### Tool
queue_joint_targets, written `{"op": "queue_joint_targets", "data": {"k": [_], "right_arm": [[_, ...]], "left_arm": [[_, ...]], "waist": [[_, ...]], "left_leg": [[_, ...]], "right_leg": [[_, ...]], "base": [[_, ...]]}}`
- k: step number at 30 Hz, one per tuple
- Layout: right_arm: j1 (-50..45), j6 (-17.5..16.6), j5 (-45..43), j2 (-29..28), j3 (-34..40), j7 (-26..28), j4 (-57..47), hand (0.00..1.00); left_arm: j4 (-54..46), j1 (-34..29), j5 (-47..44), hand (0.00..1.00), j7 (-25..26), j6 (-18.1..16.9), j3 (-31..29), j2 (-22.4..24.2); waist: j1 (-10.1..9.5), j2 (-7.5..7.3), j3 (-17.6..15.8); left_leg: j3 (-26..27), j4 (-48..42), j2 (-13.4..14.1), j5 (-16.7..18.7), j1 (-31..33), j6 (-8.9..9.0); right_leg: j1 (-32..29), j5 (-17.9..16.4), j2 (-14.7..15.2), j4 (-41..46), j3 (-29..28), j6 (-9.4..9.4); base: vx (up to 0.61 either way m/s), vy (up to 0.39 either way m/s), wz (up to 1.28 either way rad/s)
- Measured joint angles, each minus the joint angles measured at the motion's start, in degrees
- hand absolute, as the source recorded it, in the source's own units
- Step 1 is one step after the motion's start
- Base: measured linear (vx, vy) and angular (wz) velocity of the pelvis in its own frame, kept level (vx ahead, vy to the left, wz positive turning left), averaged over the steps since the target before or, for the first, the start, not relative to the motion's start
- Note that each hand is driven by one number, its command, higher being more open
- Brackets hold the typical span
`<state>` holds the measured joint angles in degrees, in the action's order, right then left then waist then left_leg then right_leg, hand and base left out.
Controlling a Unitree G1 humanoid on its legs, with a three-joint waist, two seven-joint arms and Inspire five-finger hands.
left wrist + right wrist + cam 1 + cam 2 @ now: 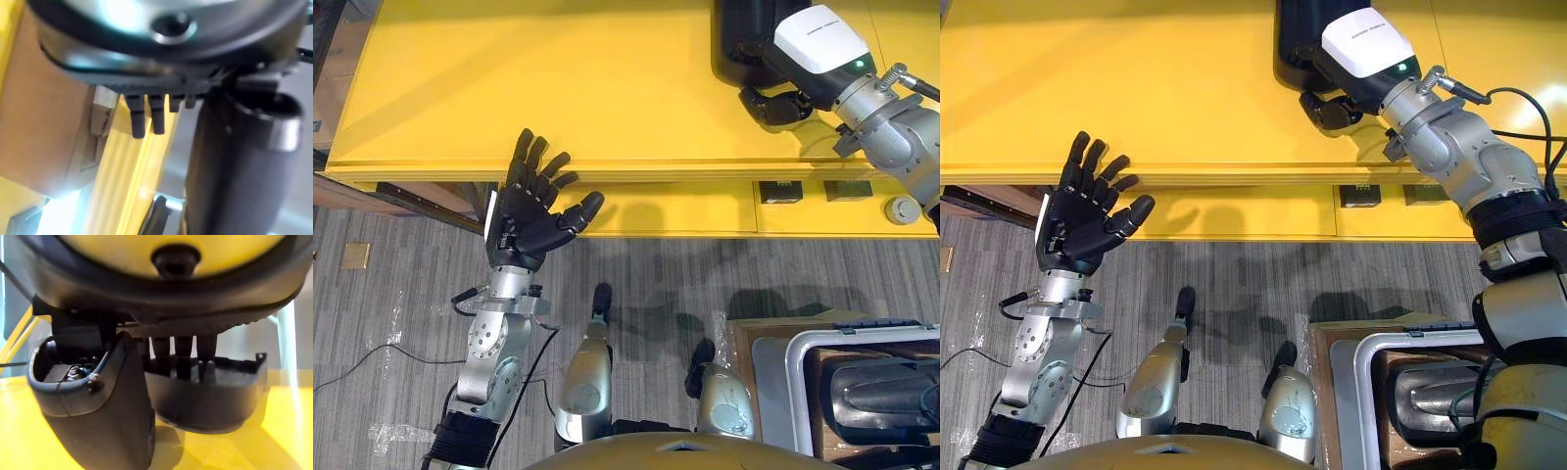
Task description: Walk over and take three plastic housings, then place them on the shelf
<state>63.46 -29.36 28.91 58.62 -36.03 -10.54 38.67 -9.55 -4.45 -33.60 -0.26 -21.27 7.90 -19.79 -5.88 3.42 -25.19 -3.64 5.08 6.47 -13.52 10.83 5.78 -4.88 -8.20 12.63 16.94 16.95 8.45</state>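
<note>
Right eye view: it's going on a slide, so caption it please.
Robot's right hand grips a black plastic housing on the yellow shelf; left hand open, raised at the shelf's front edge.

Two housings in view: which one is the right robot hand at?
The black housing lying on the yellow shelf, right by the right robot hand. The other housing sits in the crate, low on the robot's right.

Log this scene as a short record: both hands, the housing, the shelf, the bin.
left hand: open, fingers spread, raised by the front edge of the shelf, holding nothing
right hand: fingers curled on the near edge of the housing
housing: black, on the shelf top
shelf: yellow
bin: low on the robot's right, with a spare housing inside
</note>
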Motion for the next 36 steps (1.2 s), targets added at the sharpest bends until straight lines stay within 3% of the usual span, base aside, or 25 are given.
{"op": "queue_joint_targets", "data": {"k": [17, 24, 30, 36], "right_arm": [[-0.33, 1.01, 0.12, 0.24, 0.5, -0.49, -0.55, 1.0], [-7.85, 2.67, 0.2, 2.43, 9.26, -4.03, -5.96, 1.0], [-17.83, 4.05, 2.6, 2.44, 23.85, -9.0, -13.87, 1.0], [-30.57, 3.57, 4.34, 0.76, 34.07, -11.06, -23.64, 1.0]], "left_arm": [[0.01, -0.67, 0.0, 1.0, -1.42, 0.01, -0.32, -1.02], [0.0, -3.05, 0.03, 1.0, -2.23, 0.18, -0.79, -0.99], [-0.02, -5.26, 0.21, 1.0, -2.53, 0.6, -1.98, -0.25], [-0.03, -9.49, 0.55, 1.0, -2.97, 3.35, -0.52, 2.44]], "waist": [[0.15, -0.78, -0.45], [0.88, -1.35, -0.57], [1.69, -1.47, -0.26], [3.21, -1.46, 6.44]], "left_leg": [[0.22, 0.02, -0.01, 0.03, -0.45, 0.04], [0.87, 0.04, 0.01, 0.66, -2.4, -0.06], [2.57, 0.02, -0.32, 0.67, -4.23, 0.26], [3.31, 0.1, -0.59, 0.68, -4.41, 0.31]], "right_leg": [[0.48, 0.04, 0.09, -0.17, -0.01, 0.02], [3.29, 0.63, 0.11, -2.39, -0.08, 0.78], [5.56, 1.86, -0.05, -5.24, -0.95, 1.16], [6.58, 2.31, -0.01, -7.13, -0.99, 1.44]], "base": [[0.0, -0.009, 0.0], [0.01, -0.013, -0.02], [0.02, -0.006, -0.08], [0.01, -0.003, 0.0]]}}
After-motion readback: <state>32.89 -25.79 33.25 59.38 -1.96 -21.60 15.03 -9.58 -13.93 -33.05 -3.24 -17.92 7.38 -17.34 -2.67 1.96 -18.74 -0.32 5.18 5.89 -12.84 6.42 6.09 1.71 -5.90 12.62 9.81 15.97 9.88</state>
